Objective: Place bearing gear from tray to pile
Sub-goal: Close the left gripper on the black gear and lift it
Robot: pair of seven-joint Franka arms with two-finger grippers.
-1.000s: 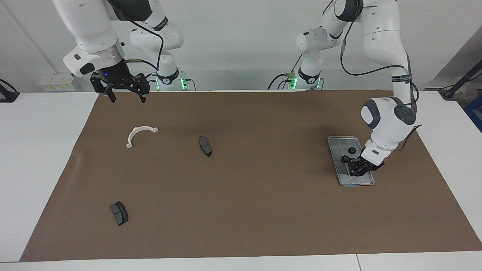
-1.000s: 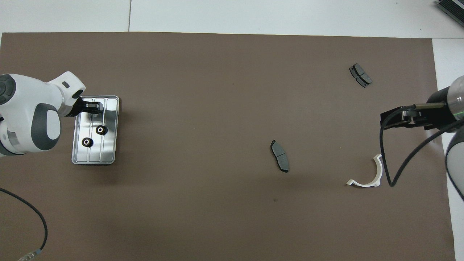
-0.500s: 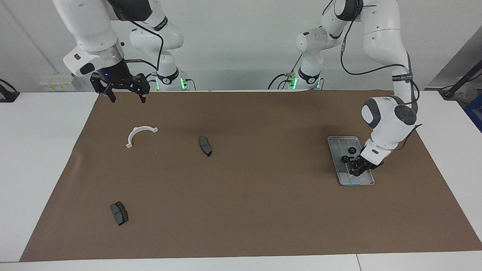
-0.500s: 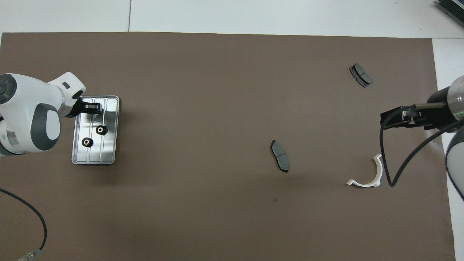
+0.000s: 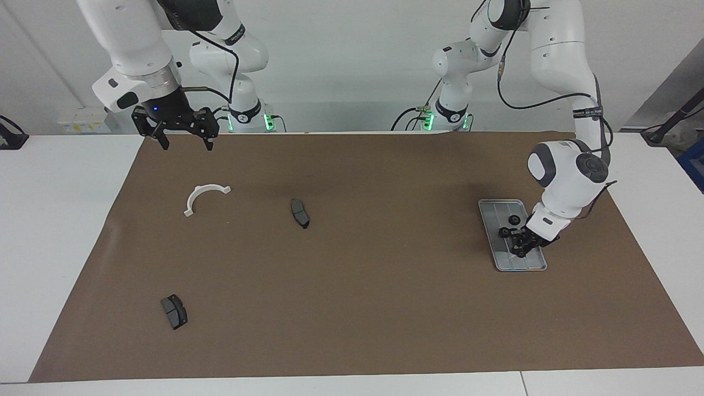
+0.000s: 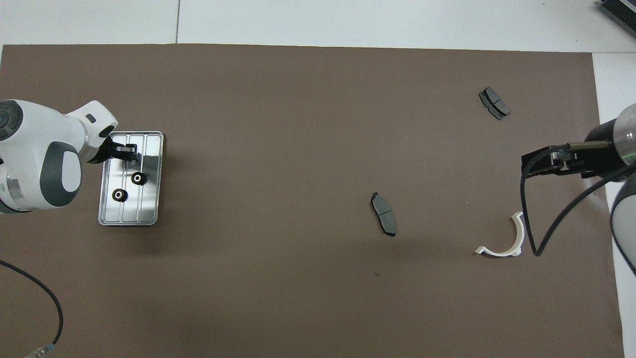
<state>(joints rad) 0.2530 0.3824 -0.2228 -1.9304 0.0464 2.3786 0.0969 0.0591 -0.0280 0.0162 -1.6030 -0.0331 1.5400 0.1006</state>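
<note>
The left gripper (image 5: 521, 250) has barely stirred, low in the tray (image 5: 536, 265), and I can't tell whether it pinches anything, while two bearing gears (image 5: 514, 220) lie loose just beside it and three separate parts lie scattered well apart from it, where the right gripper (image 5: 187, 144) waits spread.

- I see a brown sheet (image 5: 357, 308) spread flat over most of the tabletop (image 5: 55, 220), whose white surface shows as a margin along every edge but the robots'.
- A loose black cable (image 6: 54, 303) curls over the sheet's corner at the robots' edge, toward the left arm's end, and finishes in a small pale plug (image 6: 39, 352).
- A dark ridged object (image 6: 618, 10), mostly cut off, sits at the tabletop's farthest corner at the right arm's end.
</note>
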